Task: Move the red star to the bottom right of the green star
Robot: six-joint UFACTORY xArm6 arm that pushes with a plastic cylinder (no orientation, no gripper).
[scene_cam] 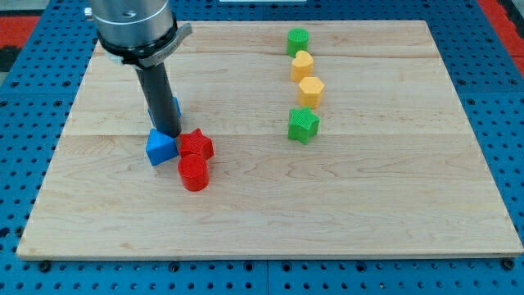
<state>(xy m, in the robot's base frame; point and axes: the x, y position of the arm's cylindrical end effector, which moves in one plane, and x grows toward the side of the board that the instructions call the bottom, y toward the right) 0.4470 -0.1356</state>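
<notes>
The red star [196, 145] lies left of the board's middle, touching a red cylinder [194, 173] just below it and a blue triangular block [161, 148] on its left. The green star [303, 124] lies well to the right of it, right of the board's middle. My tip [168, 133] stands just above the gap between the blue triangular block and the red star, at the star's upper left, close to both. A second blue block [175, 106] is mostly hidden behind the rod.
Above the green star, a column runs toward the view's top: a yellow hexagonal block [311, 91], a yellow heart-like block [303, 65] and a green cylinder [298, 41]. The wooden board [409, 197] lies on a blue pegboard.
</notes>
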